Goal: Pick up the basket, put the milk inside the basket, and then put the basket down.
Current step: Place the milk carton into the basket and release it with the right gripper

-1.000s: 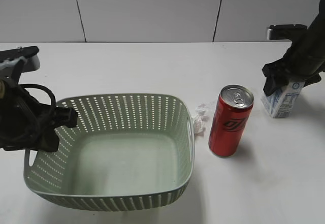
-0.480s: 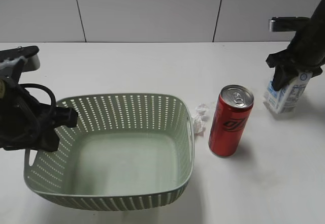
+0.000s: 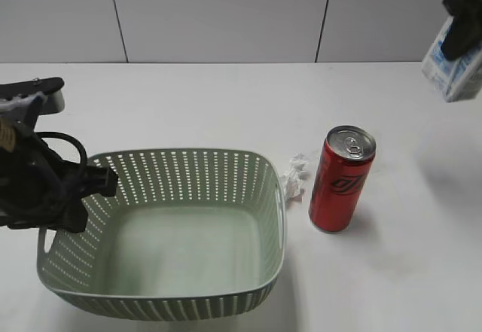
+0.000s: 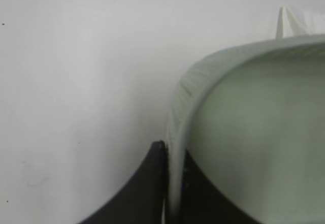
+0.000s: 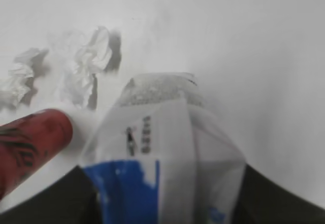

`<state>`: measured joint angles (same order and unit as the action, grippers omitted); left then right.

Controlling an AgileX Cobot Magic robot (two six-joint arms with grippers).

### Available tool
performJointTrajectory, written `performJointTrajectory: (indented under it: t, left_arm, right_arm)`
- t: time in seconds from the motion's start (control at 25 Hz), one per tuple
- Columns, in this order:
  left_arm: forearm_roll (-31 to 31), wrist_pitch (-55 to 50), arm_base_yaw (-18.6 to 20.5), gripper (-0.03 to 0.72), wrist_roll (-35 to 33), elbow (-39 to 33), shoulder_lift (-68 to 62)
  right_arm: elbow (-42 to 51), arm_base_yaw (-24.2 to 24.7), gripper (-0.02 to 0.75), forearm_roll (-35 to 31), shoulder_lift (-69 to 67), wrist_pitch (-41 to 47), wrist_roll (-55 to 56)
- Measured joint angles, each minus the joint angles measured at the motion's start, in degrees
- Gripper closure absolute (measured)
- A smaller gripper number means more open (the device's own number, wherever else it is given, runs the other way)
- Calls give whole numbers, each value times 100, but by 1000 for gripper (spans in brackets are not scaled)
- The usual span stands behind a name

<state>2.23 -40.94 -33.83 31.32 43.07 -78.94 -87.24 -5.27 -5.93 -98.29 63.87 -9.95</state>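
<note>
White-blue milk (image 3: 456,67) gripped in right end effector (image 3: 461,17).

- The basket (image 3: 173,234) stands open at the top, its floor bare, so there is room to come down into it.
- The left gripper (image 3: 90,185) clamps the basket's left wall and blocks that side.
- A red can (image 3: 343,179) stands upright just right of the basket, with crumpled white paper (image 3: 296,175) between them.
- The milk (image 3: 456,65) hangs high at far right, clear of the can.
</note>
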Motion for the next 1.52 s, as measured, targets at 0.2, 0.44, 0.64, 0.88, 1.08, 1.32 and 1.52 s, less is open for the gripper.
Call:
performJointTrajectory:
  t: [0.2, 0.44, 0.64, 0.88, 1.08, 1.32, 1.52]
  left_arm:
    - [0, 155, 0, 682, 0, 0, -200]
    - [0, 374, 0, 682, 49, 0, -334]
    - [-23, 448, 50, 682, 131, 0, -334]
    - [-77, 412, 207, 682, 158, 0, -334]
    - [-109, 407, 209, 682, 162, 0, -334]
    - [-126, 407, 213, 682, 161, 0, -334]
    - [-126, 407, 213, 682, 161, 0, -334]
  right_arm:
    - [-7, -964, 406, 55, 1040, 128, 263]
    - [-7, -2572, 406, 124, 1314, 139, 832]
    - [-7, -3800, 406, 78, 954, 17, 1070]
    - [430, -4683, 406, -193, 315, -784, 1161]
    - [608, -4774, 406, -239, -445, -1273, 1171]
    - [608, -4774, 406, -8, -1152, -1364, 1158]
    - [614, -4774, 407, 30, -1261, -1455, 928]
